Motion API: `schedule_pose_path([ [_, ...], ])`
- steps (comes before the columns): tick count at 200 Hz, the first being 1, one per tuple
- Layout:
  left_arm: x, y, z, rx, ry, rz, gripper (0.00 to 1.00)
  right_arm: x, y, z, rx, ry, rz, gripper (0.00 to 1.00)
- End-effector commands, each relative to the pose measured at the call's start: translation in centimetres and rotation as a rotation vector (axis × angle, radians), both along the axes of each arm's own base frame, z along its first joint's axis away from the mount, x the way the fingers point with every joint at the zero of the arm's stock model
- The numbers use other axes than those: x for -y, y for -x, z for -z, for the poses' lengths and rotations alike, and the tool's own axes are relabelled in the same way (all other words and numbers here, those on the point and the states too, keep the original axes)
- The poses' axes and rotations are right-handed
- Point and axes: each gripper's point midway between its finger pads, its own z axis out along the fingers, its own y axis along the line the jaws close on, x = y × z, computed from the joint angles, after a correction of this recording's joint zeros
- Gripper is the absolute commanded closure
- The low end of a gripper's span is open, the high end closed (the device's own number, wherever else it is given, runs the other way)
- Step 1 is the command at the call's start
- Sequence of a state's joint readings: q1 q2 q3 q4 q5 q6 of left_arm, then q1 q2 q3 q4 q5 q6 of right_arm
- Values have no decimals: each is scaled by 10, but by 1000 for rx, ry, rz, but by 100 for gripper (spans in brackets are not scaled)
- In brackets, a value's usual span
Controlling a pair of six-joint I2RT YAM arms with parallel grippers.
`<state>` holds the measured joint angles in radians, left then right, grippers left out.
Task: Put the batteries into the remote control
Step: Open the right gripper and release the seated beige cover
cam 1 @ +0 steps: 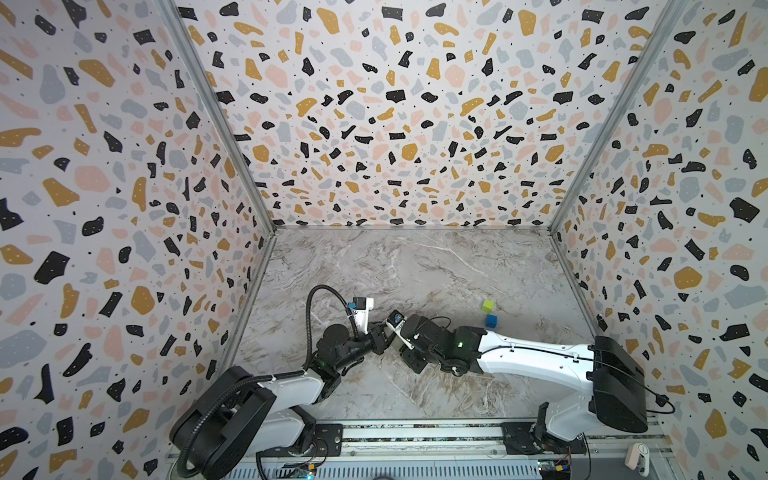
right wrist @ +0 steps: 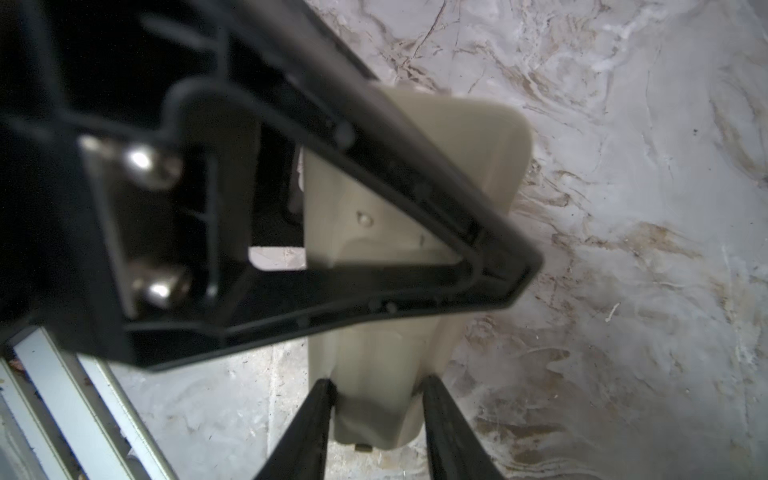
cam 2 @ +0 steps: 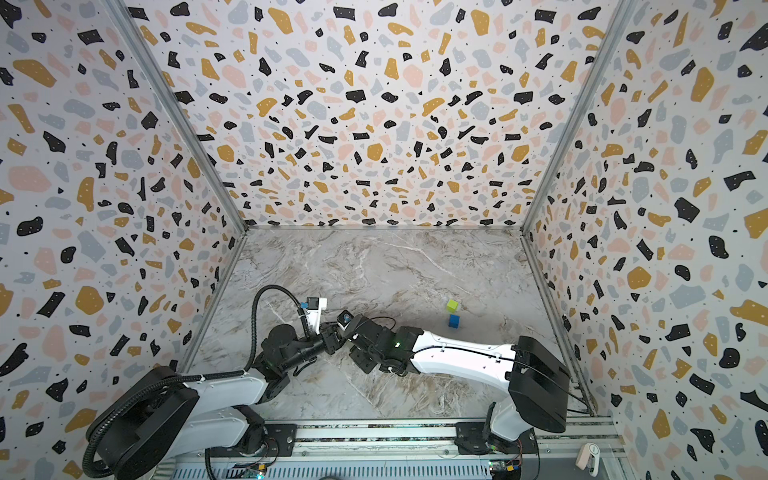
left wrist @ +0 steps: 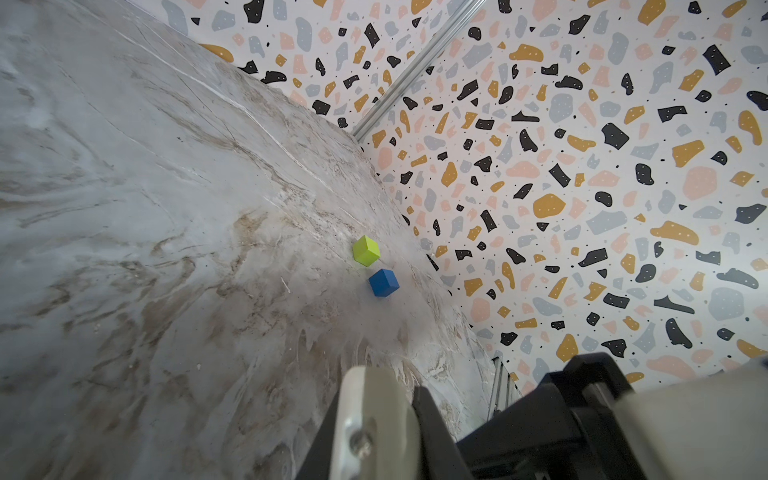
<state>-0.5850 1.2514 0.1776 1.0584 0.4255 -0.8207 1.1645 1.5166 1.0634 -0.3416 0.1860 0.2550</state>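
Right wrist view: remote control [right wrist: 469, 145] sits between the right pincer [right wrist: 378, 382] fingers
Can't tell if it's squeezing; left pincer [cam 1: 381, 337] is pinched together.

Bright, even, soft-shadowed light; wide-angle bending at edges; nearest parts in wrist views blurred.

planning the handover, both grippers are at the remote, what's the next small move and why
Probably ease the right gripper back off the remote control: the left gripper clamps it, the right fingers just flank its end, and no batteries are in view.
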Motion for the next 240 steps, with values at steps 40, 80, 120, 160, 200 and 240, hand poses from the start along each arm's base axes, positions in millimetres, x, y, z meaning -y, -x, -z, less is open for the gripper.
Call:
schedule_pose_path([
  [40,13,8,-30,80,73,77,100,-1,-4,-32,72,-69,12,53],
  [80,12,7,-29,79,69,69,100,7,4,-38,64,-95,20,48],
  [120,12,5,-25,71,53,62,100,12,19,-42,65,-152,-16,43],
  [160,12,5,-26,71,54,61,100,27,14,-23,52,-61,38,45],
  [200,11,7,-27,78,53,62,100,35,6,-15,26,-70,78,49],
  [240,11,7,-28,81,58,65,100,34,7,-5,9,-64,72,51],
])
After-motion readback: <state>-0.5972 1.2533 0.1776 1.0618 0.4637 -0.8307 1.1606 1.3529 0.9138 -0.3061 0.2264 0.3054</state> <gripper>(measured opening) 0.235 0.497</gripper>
